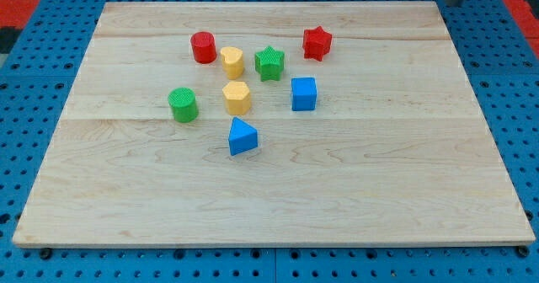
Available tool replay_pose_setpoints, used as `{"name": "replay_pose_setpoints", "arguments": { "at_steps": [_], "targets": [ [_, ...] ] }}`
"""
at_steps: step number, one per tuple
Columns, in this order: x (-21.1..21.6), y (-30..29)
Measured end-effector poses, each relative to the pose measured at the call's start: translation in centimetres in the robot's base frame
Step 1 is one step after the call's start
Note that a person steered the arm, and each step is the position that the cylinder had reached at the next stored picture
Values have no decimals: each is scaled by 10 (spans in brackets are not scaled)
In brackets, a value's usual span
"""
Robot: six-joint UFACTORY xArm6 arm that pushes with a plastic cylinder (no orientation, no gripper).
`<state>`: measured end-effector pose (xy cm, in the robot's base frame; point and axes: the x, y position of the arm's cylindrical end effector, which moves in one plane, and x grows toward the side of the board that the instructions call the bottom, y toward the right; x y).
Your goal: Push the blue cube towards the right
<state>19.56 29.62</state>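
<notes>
Blocks on surface (354, 199): 8 | blue: cube (304, 93), triangular block (242, 137) | red 2, yellow 2, green 2 | my tip: out of view, claw state indeterminable

I see a big wooden board (278, 199) made of light planks laid side by side. It lies on a blue table (514, 106) full of little round holes. Bits of red (42, 13) show in the top corners. The light is soft and even, with hardly any shadows.
</notes>
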Motion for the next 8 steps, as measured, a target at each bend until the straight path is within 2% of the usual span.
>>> {"name": "replay_pose_setpoints", "arguments": {
  "at_steps": [1, 2, 3, 4, 5, 6, 8],
  "targets": [
    [0, -15],
    [44, -46],
    [112, -53],
    [148, -123],
    [147, -209],
    [145, -268],
    [199, -296]
  ]
}}
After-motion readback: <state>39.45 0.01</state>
